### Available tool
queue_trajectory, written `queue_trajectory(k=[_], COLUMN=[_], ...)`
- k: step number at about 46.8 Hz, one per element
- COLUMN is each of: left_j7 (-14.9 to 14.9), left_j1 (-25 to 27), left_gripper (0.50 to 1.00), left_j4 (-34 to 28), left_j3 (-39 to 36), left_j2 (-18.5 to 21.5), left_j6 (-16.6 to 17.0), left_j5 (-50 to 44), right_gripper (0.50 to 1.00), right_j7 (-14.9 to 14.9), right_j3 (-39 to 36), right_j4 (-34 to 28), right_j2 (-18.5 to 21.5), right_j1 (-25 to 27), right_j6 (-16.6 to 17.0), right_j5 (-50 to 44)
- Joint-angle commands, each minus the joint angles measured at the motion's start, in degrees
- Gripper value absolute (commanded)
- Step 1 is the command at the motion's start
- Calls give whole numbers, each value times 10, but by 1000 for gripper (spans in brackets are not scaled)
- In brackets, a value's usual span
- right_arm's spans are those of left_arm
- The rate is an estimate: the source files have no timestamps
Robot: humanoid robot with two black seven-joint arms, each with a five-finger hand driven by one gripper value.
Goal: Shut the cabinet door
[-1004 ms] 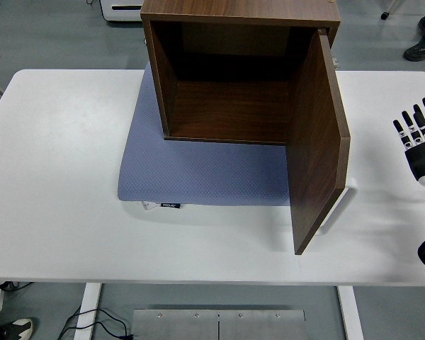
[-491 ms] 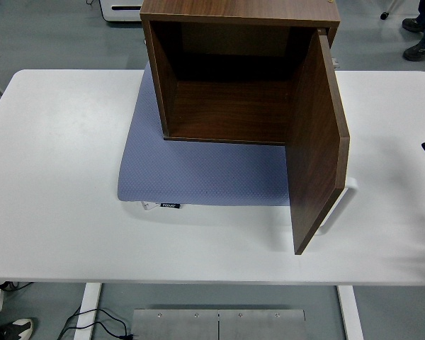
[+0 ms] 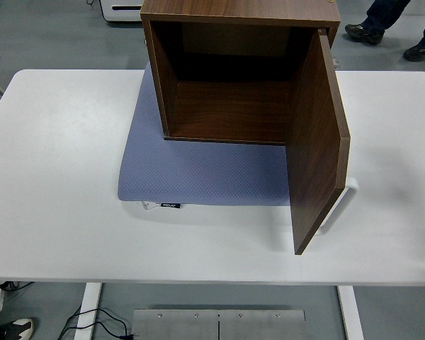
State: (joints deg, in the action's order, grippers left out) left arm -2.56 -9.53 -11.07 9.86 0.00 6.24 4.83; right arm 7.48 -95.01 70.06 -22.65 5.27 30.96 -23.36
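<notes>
A dark brown wooden cabinet [image 3: 227, 71] stands on a blue-grey mat [image 3: 198, 173] at the back middle of the white table [image 3: 57, 177]. Its front is open and the inside is empty. The cabinet door [image 3: 317, 142] is hinged on the right side and stands swung out toward the table's near edge, roughly at a right angle to the opening. A white handle [image 3: 344, 202] shows on the door's outer face near its lower edge. Neither robot hand shows in the picture.
A person's legs and dark shoes [image 3: 361, 30] show on the floor beyond the table's far right corner. A white device [image 3: 124, 10] stands on the floor at the top left. A foot and cables [image 3: 14, 329] lie under the table's near left.
The right hand, raised with spread fingers at the right edge a second ago, has withdrawn out of the picture. The person's feet at top right have shifted left. The door has not moved.
</notes>
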Motion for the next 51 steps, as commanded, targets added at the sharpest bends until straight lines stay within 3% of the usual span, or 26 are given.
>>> queue_trajectory(k=[1, 8, 21, 42, 51], left_j7=[0, 0, 0, 0, 0], left_j1=[-1, -1, -1, -1, -1], left_gripper=[1000, 1000, 1000, 1000, 1000], left_j4=[0, 0, 0, 0, 0], left_j3=[0, 0, 0, 0, 0], left_j2=[0, 0, 0, 0, 0], left_j6=[0, 0, 0, 0, 0], left_j5=[0, 0, 0, 0, 0], right_gripper=[1000, 1000, 1000, 1000, 1000], right_j7=[0, -1, -2, -8, -8], right_j3=[1, 1, 3, 51, 69], right_j4=[11, 52, 121, 170, 178], right_j2=[0, -2, -7, 0, 24], right_j1=[17, 53, 105, 129, 127], right_j6=[12, 40, 40, 40, 40], right_j5=[-1, -3, -6, -25, -58])
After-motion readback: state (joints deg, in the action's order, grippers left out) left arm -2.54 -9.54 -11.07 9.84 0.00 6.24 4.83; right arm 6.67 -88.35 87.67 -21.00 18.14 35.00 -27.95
